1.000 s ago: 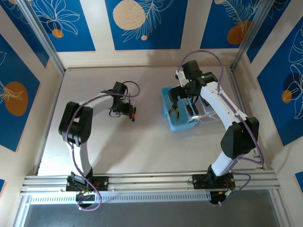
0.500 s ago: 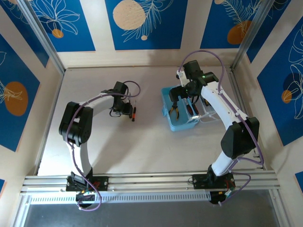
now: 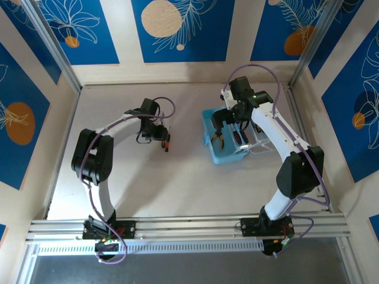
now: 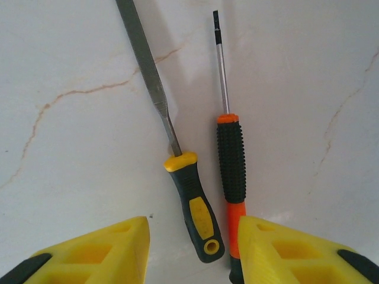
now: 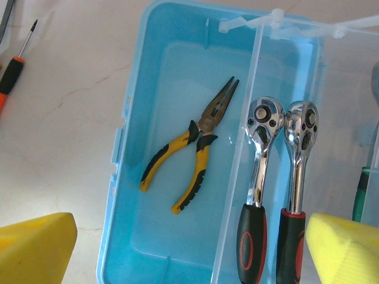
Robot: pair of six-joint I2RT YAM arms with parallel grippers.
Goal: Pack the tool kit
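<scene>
Left gripper (image 4: 192, 239) has edged toward 11 o'clock in the top view. Jaws part-open, clamping nothing, straddling the file (image 4: 190, 198) and screwdriver (image 4: 231, 165) handles. Both lie loose on the table (image 4: 71, 154), at 9 o'clock of the case (image 5: 125, 118). Right gripper (image 5: 190, 236) spread wide over the pliers (image 5: 198, 145) and ratchets (image 5: 260, 148) already inside. Judgement: pickup not yet secured.

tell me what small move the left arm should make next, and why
Probably lower the left gripper and close it gently on the file. Its yellow-black handle lies roughly centred between the open fingers. The orange-black screwdriver lies close beside it, its handle end at one finger's inner edge, so it might get caught too.
</scene>
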